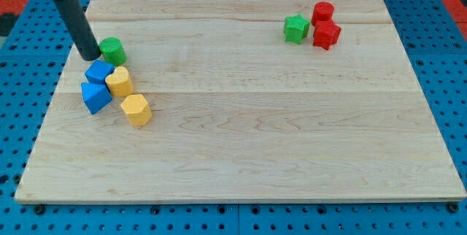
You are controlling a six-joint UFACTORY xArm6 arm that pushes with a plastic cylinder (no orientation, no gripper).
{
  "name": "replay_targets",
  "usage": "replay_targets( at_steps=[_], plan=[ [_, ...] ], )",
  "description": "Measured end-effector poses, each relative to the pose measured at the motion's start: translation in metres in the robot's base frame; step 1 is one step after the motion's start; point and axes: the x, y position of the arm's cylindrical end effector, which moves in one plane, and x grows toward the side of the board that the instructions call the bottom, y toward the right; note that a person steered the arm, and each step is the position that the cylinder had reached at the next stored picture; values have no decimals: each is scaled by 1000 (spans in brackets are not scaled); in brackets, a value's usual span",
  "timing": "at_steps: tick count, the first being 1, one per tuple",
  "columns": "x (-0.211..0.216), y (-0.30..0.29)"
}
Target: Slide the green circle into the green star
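Note:
The green circle sits near the board's upper left. My tip stands right at its left side, touching or nearly touching it. The green star lies far across the board at the view's upper right, next to a red cylinder and a red star.
Just below the green circle lie a blue cube, a blue triangle-like block, a yellow heart and a yellow hexagon. The wooden board rests on a blue perforated table.

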Motion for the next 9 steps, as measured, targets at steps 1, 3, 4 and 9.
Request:
replay_targets(
  at_steps=[1, 3, 4, 9],
  plan=[
    [-5, 55],
    [-21, 244],
    [-30, 315],
    [-16, 435]
  ],
)
